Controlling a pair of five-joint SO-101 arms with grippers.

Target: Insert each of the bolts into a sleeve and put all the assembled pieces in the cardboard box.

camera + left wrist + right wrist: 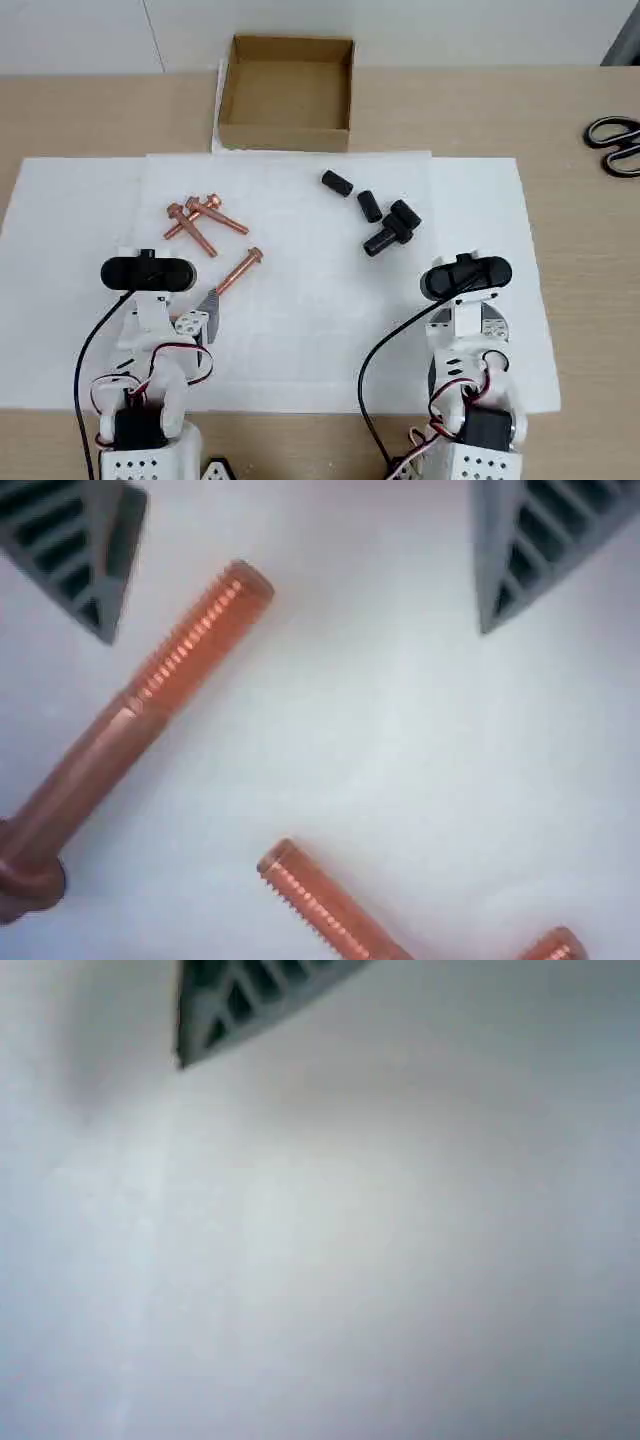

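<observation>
1. High view: a white paper sheet [330,330] covered most of a wooden table [80,110]. The cardboard box [285,132] stood at the sheet's far edge and held no pieces. Three copper bolts [193,230] lay crossed in a small heap on the left. A lone bolt [239,270] lay apart from them, its threaded end just ahead of the left arm [150,335]. Four black sleeves [371,206] lay loosely grouped ahead of the right arm [465,340]. No bolt was in a sleeve. A pair of scissors [612,145] lay well apart at the table's right edge.

2. Left wrist view: the left gripper [295,630] hung over the paper with its ribbed grey fingers [85,550] spread wide and holding nothing. The lone bolt's threaded tip lay between them, nearer one finger and touching neither. Its head pointed away, to one side of the ends of two bolts from the heap.

3. Right wrist view: part of the right gripper [235,1010] showed above bare paper. Whether it was open or closed could not be told.

4. The step in hand was probably picking up the lone bolt. To do it well, the gripper should move farther along the bolt, centre over the smooth shank near the head, and close squarely across it. That would leave the threads free to enter a sleeve.
</observation>
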